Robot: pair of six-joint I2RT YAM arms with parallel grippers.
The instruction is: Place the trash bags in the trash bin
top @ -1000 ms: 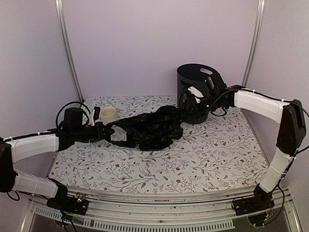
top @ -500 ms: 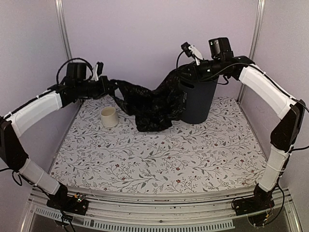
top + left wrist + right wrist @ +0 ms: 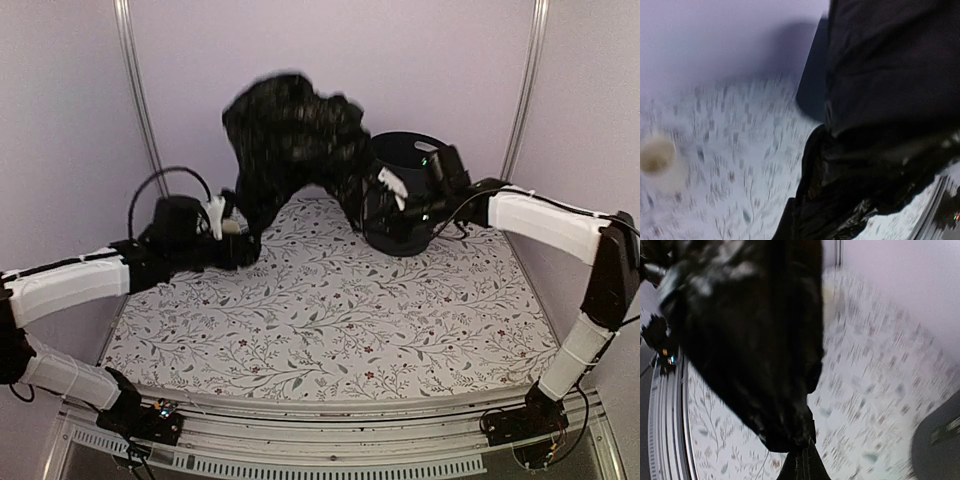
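Observation:
The black trash bag (image 3: pixel 290 130) billows high in the air over the back of the table, blurred by motion. My left gripper (image 3: pixel 238 245) is well above the table at the left and shut on the bag's left end. My right gripper (image 3: pixel 385 192) is raised in front of the dark grey trash bin (image 3: pixel 412 225) and shut on the bag's right end. The bag fills the right half of the left wrist view (image 3: pixel 890 100), hiding my fingers. In the right wrist view the bag (image 3: pixel 750 340) hangs from my closed fingertips (image 3: pixel 802 457). The bin's side shows there at the lower right (image 3: pixel 937 445).
A small cream cup (image 3: pixel 657 157) stands on the flowered table, blurred in the left wrist view and hidden behind my left arm in the top view. Metal posts (image 3: pixel 135 90) rise along the back walls. The table's front rail (image 3: pixel 330 440) runs along the near edge.
Both grippers have swung up and come partway back down. The bag, which sagged between them, has flung upward into a tall arch. The cup is now hidden by the left arm.

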